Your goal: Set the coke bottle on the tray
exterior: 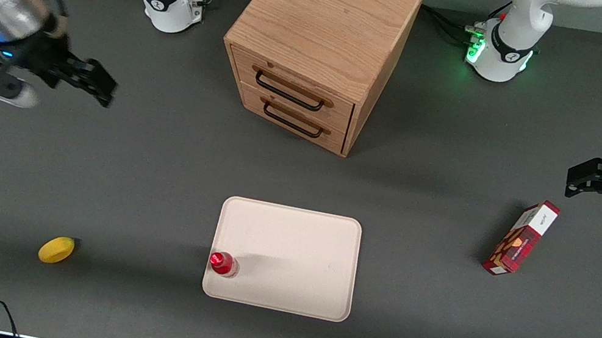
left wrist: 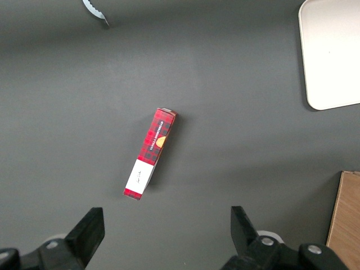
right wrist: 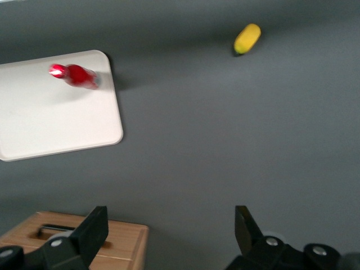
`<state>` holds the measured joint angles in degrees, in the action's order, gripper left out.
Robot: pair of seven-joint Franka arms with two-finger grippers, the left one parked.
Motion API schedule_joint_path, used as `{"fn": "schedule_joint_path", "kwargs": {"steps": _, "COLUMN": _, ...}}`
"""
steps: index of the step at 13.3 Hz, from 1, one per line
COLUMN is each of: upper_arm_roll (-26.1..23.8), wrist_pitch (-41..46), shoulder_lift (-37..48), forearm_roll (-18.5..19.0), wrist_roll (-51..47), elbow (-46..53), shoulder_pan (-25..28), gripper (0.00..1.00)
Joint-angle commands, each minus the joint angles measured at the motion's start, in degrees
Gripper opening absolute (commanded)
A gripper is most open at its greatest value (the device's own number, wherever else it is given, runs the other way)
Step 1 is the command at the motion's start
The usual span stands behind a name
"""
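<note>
I see the coke bottle (exterior: pixel 223 264) standing upright on the tray (exterior: pixel 298 255), near one corner. My gripper (exterior: pixel 96 84) hangs released, well apart, toward the working arm's end; its arm looks cut off.

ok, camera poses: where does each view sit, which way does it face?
Front view: high, facing the arms, steeply down; shows tray, coke bottle on it, gripper raised toward the working arm's end.
Right wrist view: looks down past its open fingers at tray, lemon.
Left wrist view: down onto plaid box.
Tray appears in all three.
</note>
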<state>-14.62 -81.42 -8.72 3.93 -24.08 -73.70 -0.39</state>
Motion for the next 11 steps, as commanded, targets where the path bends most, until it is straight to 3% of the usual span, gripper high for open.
{"fn": "schedule_joint_path", "kwargs": {"steps": 1, "upper_arm_roll": 7.7, "wrist_pitch": -14.4, "shoulder_lift": 15.0, "forearm_roll": -3.5, "wrist_roll": 9.7, "elbow": -27.4, "shoulder_pan": -0.6, "gripper": 1.00}}
{"fn": "schedule_joint_path", "kwargs": {"steps": 4, "upper_arm_roll": 10.4, "wrist_pitch": -27.4, "shoulder_lift": 21.4, "forearm_roll": -5.6, "wrist_roll": 12.7, "elbow": -44.3, "shoulder_pan": -0.4, "gripper": 1.00}}
{"fn": "schedule_joint_path", "kwargs": {"steps": 11, "upper_arm_roll": 11.9, "wrist_pitch": -21.5, "shoulder_lift": 19.8, "forearm_roll": -7.4, "wrist_roll": 12.8, "elbow": -38.6, "shoulder_pan": -0.2, "gripper": 1.00}}
